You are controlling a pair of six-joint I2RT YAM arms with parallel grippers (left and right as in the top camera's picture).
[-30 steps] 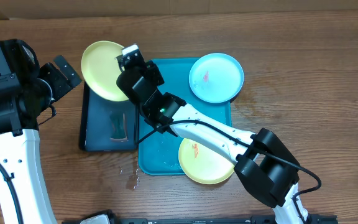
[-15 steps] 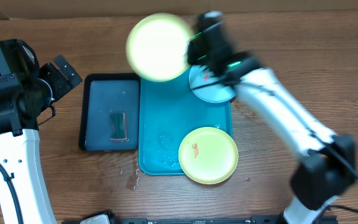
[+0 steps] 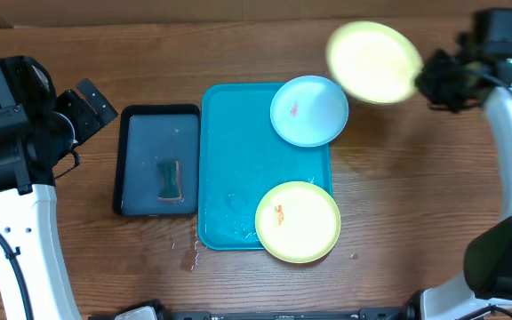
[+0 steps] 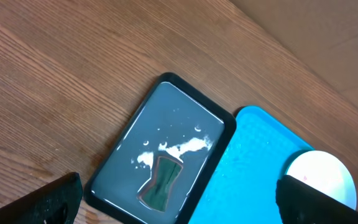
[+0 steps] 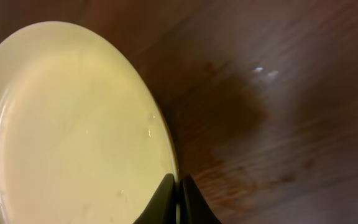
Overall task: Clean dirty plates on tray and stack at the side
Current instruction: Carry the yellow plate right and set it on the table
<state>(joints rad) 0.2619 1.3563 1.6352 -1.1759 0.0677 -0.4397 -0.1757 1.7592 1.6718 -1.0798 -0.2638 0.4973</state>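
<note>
A pale yellow plate (image 3: 373, 62) hangs blurred above the table at the back right, beyond the turquoise tray (image 3: 238, 169). My right gripper (image 3: 425, 80) is shut on its rim, and the wrist view shows the fingers (image 5: 178, 200) pinching the edge of the wet plate (image 5: 73, 124). A light blue plate (image 3: 308, 110) with a small red smear lies on the tray's far right corner. A second yellow plate (image 3: 298, 221) with an orange smear overhangs the tray's near right corner. My left gripper (image 3: 96, 100) (image 4: 179, 211) stands open, high at the left, over the wood left of the dark tray.
A dark navy tray (image 3: 156, 160) (image 4: 160, 155) holding water, foam and a green sponge (image 3: 169, 180) (image 4: 159, 182) lies left of the turquoise tray (image 4: 260, 168). Water drops lie on the wood near the tray's front left corner. A cardboard wall runs along the back.
My right arm has swung the yellow plate from over the dark tray, across the turquoise tray, to the back right of the table. The left arm has stayed still.
</note>
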